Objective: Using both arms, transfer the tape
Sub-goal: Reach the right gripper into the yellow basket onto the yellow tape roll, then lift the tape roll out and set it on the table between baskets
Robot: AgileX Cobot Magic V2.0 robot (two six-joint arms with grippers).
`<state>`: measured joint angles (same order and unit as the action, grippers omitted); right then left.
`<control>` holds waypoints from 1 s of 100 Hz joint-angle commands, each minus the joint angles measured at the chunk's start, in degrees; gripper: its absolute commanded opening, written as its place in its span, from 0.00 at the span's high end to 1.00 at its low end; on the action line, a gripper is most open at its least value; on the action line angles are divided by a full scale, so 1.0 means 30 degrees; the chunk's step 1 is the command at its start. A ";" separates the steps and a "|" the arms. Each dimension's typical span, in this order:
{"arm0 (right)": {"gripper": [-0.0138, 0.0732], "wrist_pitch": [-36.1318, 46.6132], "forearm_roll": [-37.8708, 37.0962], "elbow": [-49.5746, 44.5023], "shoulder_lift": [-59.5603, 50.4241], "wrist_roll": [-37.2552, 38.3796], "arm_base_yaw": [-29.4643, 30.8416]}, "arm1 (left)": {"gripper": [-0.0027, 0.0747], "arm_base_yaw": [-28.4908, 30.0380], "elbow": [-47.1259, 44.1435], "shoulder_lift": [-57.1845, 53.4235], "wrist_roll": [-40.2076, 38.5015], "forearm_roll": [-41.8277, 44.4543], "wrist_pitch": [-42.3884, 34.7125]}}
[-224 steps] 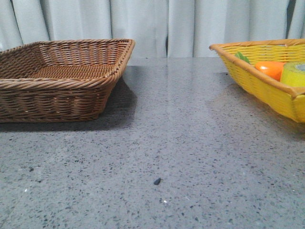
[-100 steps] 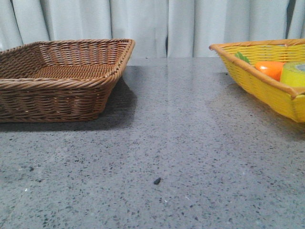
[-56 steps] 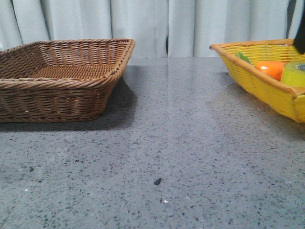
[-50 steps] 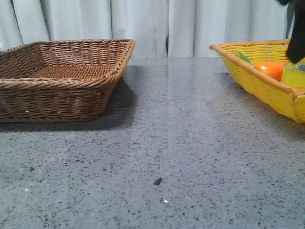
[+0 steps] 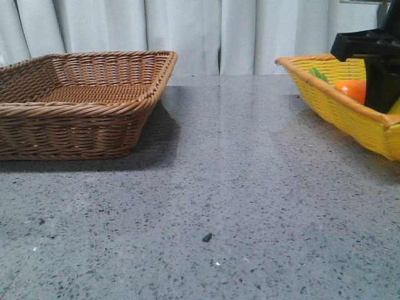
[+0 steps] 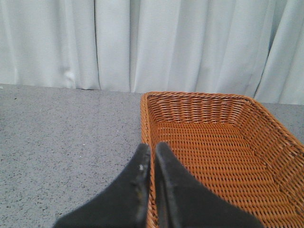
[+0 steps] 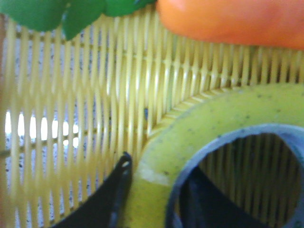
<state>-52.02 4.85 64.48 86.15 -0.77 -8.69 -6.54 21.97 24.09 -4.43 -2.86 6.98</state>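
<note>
The right tool [image 5: 382, 94] reaches down into the yellow basket [image 5: 337, 106] at the right edge of the grey speckled desk [image 5: 219, 187]; in the front view its black body hides nearly all of the tape [image 5: 395, 107], of which only a sliver of yellow shows beside the arm; the right wrist view is much closer, and there the tape [image 7: 209, 123] lies flat on the basket's woven yellow floor [image 7: 95, 95], one dark finger [image 7: 116, 190] set against the outside of the roll's yellow wall and the other finger [image 7: 199, 199] down inside the grey-looking core ring, so the right tool [image 7: 156, 199] straddles the wall of the roll; whether the fingers already press on it I cannot tell; an orange carrot-like item [image 7: 232, 21] with green leaves [image 7: 61, 12] lies in the same basket just beyond the tape, also seen in the front view [image 5: 354, 90]; the left tool [image 6: 152, 161] points nearly level, with its two black fingers pressed together, gripping nothing, toward the brown wicker basket [image 6: 223, 156], which stands on the left side of the desk [image 5: 81, 100] before pale curtains [image 5: 200, 31]; a small dark speck [image 5: 205, 237] sits on the desk toward the front.
</note>
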 commanded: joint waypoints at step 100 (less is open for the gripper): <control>0.91 -0.3744 0.1824 0.7443 -0.0629 -0.0415 -0.7721 | 0.99 0.0069 0.0695 0.0226 -0.0140 -0.0201 -0.1578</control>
<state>-66.96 8.84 84.67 83.68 -1.15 -30.37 -6.54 21.97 24.09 -4.43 -2.86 6.98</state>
